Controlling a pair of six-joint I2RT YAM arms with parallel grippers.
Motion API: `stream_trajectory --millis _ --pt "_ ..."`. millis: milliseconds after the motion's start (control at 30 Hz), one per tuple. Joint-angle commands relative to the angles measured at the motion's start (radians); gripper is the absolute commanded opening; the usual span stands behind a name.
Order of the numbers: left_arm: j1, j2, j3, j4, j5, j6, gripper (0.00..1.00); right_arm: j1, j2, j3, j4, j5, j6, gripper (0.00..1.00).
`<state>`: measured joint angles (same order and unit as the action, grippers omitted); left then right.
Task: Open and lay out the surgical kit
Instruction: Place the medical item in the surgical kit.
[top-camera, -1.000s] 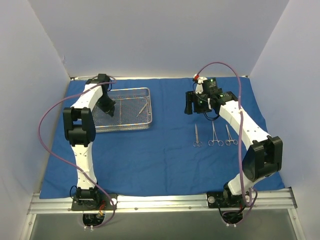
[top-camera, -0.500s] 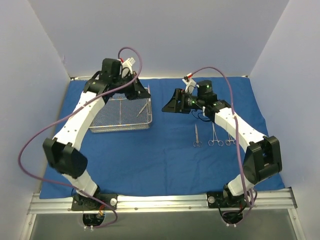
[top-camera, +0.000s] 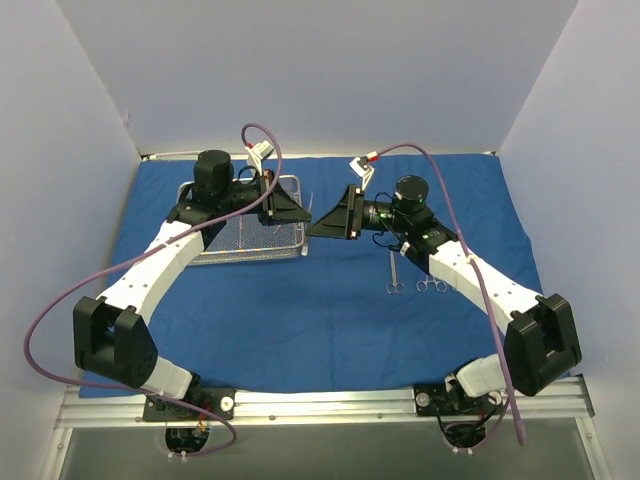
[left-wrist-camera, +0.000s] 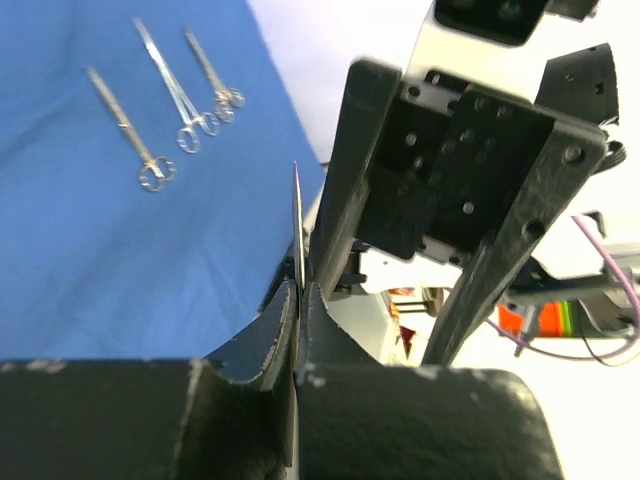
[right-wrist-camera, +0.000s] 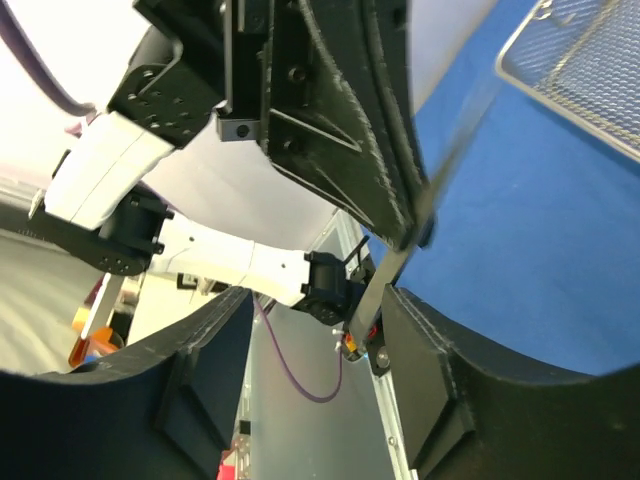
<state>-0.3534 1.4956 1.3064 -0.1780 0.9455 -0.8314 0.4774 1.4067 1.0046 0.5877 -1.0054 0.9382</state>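
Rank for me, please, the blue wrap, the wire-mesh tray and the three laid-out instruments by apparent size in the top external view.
1. blue wrap, by far the largest.
2. wire-mesh tray.
3. three laid-out instruments, the smallest. I cannot rank them among themselves, because the right arm hides part of two.

Cloth (top-camera: 330, 330) plain royal blue. Tray (top-camera: 245, 257) just behind left gripper (left-wrist-camera: 300, 300) silver, fine wire-mesh grid. Thin instrument (left-wrist-camera: 297, 220) between that gripper's matte black fingers (left-wrist-camera: 250, 350) silver. Three instruments (top-camera: 418, 280) below right gripper's (right-wrist-camera: 318, 292) forearm also silver. Right gripper black, grainy. Arms (top-camera: 150, 270) white with black joints. Cables (top-camera: 405, 147) purple. Walls (top-camera: 320, 70) pale grey-white.
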Motion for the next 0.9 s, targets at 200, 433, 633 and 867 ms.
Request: stream_trajectory --millis 200,433,633,867 --pt "0.001 -0.057 -0.021 0.322 0.087 -0.167 0.02 0.044 -0.034 0.02 0.028 -0.01 -0.004 0.52" --pt "0.001 -0.06 -0.025 0.337 0.078 -0.187 0.02 0.04 -0.022 0.034 -0.028 -0.044 -0.059 0.49" --pt "-0.019 -0.04 -0.029 0.367 0.078 -0.209 0.02 0.033 0.034 0.06 0.086 -0.084 -0.001 0.17" --pt "0.013 -0.06 0.01 0.12 -0.04 -0.007 0.57 -0.011 0.034 0.049 0.029 -0.035 0.01 0.0"
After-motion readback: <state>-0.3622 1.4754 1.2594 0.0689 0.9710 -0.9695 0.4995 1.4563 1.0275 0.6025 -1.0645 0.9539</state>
